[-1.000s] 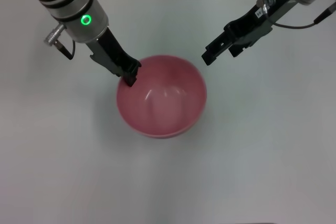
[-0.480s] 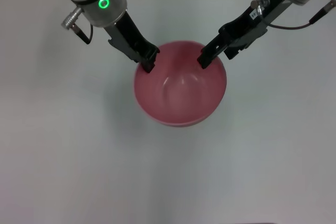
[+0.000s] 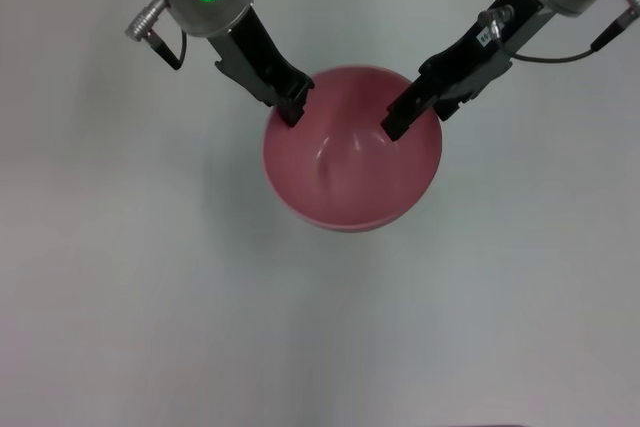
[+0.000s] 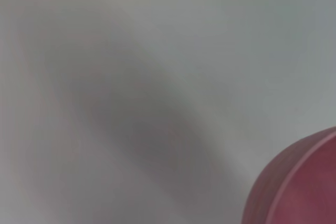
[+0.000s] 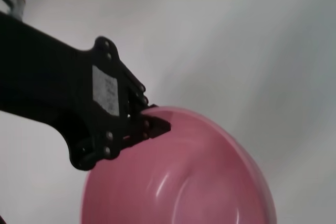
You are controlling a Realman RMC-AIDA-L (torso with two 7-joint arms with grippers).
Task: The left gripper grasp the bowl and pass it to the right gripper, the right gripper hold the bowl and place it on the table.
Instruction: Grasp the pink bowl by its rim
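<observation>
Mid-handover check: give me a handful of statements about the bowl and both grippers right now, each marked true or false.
1. The left gripper is clamped on the rim of the bowl. True.
2. The bowl is blue. False: it is pink-red.
3. The right gripper is parked far from the bowl. False: its tip is at the bowl's rim, opposite the left gripper.
4. The bowl is empty. True: only its glossy inside shows.
5. The bowl lies upside down on the table. False: its opening faces up, and the left gripper holds it.
6. In the right wrist view, the left gripper pinches the bowl's edge. True.
</observation>
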